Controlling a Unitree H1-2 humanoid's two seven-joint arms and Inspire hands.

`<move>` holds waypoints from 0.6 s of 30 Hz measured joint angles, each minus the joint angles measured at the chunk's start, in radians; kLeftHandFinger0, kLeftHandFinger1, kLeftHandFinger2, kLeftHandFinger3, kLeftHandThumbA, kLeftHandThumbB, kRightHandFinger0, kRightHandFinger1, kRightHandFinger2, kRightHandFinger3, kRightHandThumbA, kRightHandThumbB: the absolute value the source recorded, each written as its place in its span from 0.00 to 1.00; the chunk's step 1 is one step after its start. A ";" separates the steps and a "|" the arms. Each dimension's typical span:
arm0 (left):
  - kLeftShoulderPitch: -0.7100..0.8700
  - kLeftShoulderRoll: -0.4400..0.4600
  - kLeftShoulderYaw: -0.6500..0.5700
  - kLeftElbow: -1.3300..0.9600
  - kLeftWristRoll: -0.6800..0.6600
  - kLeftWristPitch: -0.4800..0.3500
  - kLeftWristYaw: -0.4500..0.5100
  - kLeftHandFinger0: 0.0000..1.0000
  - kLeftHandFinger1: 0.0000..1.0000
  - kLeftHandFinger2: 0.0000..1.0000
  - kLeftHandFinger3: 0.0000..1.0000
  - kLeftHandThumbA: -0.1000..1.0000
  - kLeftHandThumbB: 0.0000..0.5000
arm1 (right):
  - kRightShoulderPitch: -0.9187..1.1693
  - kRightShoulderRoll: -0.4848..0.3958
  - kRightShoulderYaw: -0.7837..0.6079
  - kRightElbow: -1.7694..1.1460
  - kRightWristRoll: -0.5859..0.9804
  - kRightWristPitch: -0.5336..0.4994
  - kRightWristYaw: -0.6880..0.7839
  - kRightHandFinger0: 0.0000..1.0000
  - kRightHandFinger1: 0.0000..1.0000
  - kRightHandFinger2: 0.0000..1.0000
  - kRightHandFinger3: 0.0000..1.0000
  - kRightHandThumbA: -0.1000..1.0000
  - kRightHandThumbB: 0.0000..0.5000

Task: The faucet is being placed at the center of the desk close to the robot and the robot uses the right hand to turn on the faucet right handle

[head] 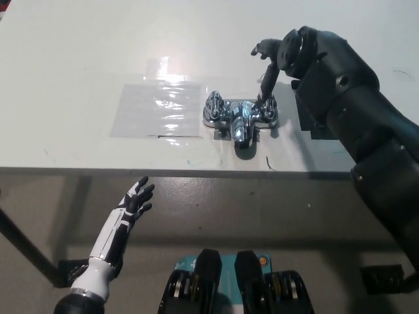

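Little is done: right hand [283, 53], fingers spread and empty, reaches the faucet [239, 119] right handle [268, 108] from 1 o'clock, turn pending; open left hand [135, 201] rests at 7 o'clock.

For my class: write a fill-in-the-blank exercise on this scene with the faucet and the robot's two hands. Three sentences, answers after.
1. The black right hand reaches down toward the ____ handle of the chrome faucet.
2. The white left hand rests off the desk, before its near edge, fingers apart, holding ____.
3. A glossy clear sheet lies flat on the desk to the faucet's ____.
Missing words: right; nothing; left.
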 measured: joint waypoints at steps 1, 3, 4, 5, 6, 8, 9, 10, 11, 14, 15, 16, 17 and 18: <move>0.000 0.000 0.000 0.000 0.000 0.000 0.000 1.00 1.00 1.00 1.00 1.00 0.19 | 0.006 0.003 0.001 0.000 -0.002 0.000 -0.006 1.00 1.00 1.00 1.00 1.00 0.69; 0.000 0.000 0.000 0.000 0.000 0.000 0.000 1.00 1.00 1.00 1.00 1.00 0.18 | 0.017 0.009 0.002 0.004 -0.007 0.000 -0.012 1.00 1.00 1.00 1.00 1.00 0.66; 0.000 0.000 0.000 0.000 0.000 0.000 0.000 1.00 1.00 1.00 1.00 1.00 0.18 | 0.018 0.009 0.003 0.004 -0.008 0.000 -0.013 1.00 1.00 1.00 1.00 1.00 0.66; 0.000 0.000 0.000 0.000 0.000 0.000 0.000 1.00 1.00 1.00 1.00 1.00 0.17 | 0.024 0.012 0.006 0.007 -0.013 0.000 -0.017 1.00 1.00 1.00 1.00 1.00 0.66; -0.001 0.000 0.000 0.000 0.000 0.000 0.000 1.00 1.00 1.00 1.00 1.00 0.16 | 0.027 0.013 0.006 0.008 -0.016 0.000 -0.019 1.00 1.00 1.00 1.00 1.00 0.65; -0.001 0.000 0.000 0.000 0.000 0.000 0.000 1.00 1.00 1.00 1.00 1.00 0.16 | 0.030 0.013 0.006 0.010 -0.019 0.000 -0.024 1.00 1.00 1.00 1.00 1.00 0.65; -0.001 0.000 0.001 0.000 0.000 0.000 0.000 1.00 1.00 1.00 1.00 1.00 0.16 | 0.033 0.013 0.006 0.012 -0.020 0.000 -0.027 1.00 1.00 1.00 1.00 1.00 0.66; -0.001 0.000 0.001 0.000 0.000 0.000 0.000 1.00 1.00 1.00 1.00 1.00 0.16 | 0.035 0.013 0.006 0.013 -0.021 0.000 -0.029 1.00 1.00 1.00 1.00 1.00 0.67; -0.001 0.000 0.001 0.000 0.000 0.000 0.000 1.00 1.00 1.00 1.00 1.00 0.16 | 0.037 0.013 0.006 0.015 -0.023 0.000 -0.031 1.00 1.00 1.00 1.00 1.00 0.67; -0.002 0.000 0.001 0.000 0.000 0.000 0.000 1.00 1.00 1.00 1.00 1.00 0.19 | 0.040 0.014 0.007 0.022 -0.027 0.000 -0.035 1.00 1.00 1.00 1.00 1.00 0.68; -0.003 0.000 0.001 0.000 0.000 0.000 0.000 1.00 1.00 1.00 1.00 1.00 0.20 | 0.040 0.014 0.008 0.022 -0.029 0.000 -0.036 1.00 1.00 1.00 1.00 1.00 0.68; -0.005 0.000 0.001 0.000 0.000 0.000 0.000 1.00 1.00 1.00 1.00 1.00 0.20 | 0.040 0.014 0.010 0.023 -0.031 0.000 -0.036 1.00 1.00 1.00 1.00 0.99 0.70; -0.006 0.000 0.002 0.000 0.000 0.000 0.000 1.00 1.00 1.00 1.00 1.00 0.20 | 0.040 0.014 0.012 0.023 -0.033 0.000 -0.036 1.00 1.00 1.00 1.00 0.95 0.69; -0.006 0.000 0.002 0.000 0.000 0.000 0.000 1.00 1.00 1.00 1.00 1.00 0.18 | 0.040 0.014 0.012 0.023 -0.034 0.000 -0.036 1.00 1.00 1.00 1.00 0.92 0.68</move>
